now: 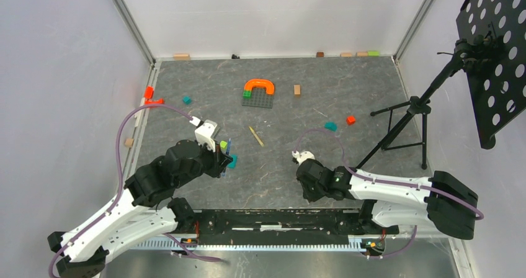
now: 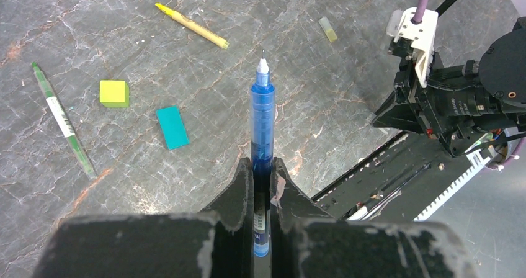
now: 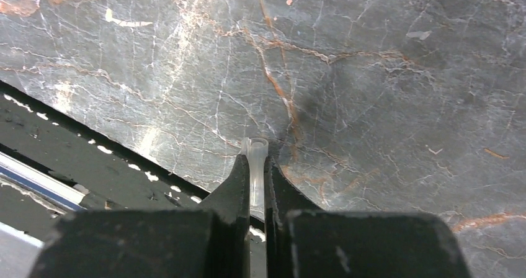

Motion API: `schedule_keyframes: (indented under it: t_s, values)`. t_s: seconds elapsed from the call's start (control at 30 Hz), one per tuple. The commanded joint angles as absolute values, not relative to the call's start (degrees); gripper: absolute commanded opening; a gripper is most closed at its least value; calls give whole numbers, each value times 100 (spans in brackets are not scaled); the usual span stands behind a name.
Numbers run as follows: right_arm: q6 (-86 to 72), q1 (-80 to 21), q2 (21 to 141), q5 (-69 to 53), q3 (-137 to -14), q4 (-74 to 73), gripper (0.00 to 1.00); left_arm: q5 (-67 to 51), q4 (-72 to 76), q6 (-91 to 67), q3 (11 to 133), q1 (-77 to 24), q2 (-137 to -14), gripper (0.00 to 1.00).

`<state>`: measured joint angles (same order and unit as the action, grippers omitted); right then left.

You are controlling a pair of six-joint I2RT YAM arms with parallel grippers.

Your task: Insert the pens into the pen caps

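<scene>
left pincer: clenched on the blue pen, tip sticking up the middle of the left wrist view.
right pincer: pinching a clear cap, low middle of its view.
miss: my cap's mouth looks tiny; a crooked pen would bump its rim.
slip: a hard push could slide the pen or cap back through my fingers.
other pens: yellow pen at the top, green pen at the left, both on the desk.

Nothing legible; the white label on the green pen perhaps bears print, too small to read.
</scene>
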<state>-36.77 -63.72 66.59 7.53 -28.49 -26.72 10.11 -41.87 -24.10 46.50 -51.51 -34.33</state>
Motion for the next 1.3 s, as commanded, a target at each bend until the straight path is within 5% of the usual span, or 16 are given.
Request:
schedule_keyframes:
  t_s: [0.0,0.77,1.27]
  values:
    - [-3692,-6447,6937,545,-2515,-3141,1,976,-4141,-2215,4633,-5159,-3419,2]
    - [-3541,-6438,6092,1780,-3488,-2300,0,750,-4031,-2263,4581,-5159,-3439,2]
    - [-4481,-5499,5116,1867,-2415,892,0,-350,-3027,-3023,4061,-5159,-3574,2]
